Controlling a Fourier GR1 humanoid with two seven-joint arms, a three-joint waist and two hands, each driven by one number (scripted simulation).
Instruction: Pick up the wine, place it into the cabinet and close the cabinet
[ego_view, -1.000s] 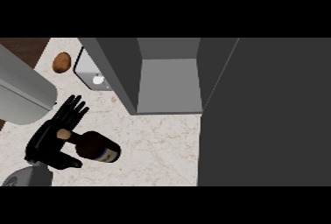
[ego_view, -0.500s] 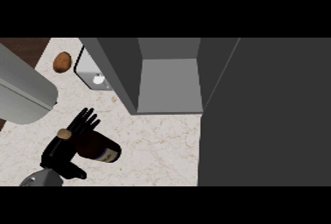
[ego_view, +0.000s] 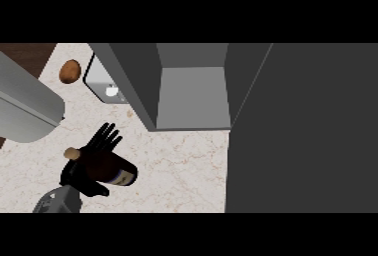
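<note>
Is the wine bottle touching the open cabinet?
Apart. The head view shows a strip of bare counter between the wine bottle and the cabinet; no hand holds the bottle yet.

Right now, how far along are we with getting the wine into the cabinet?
Done: the open hand has reached the bottle, over the counter left of the cabinet. In hand: the grasp; the bottle is not yet at the opening. Left: set it inside the cabinet, let go, then swing the open door shut.
</note>
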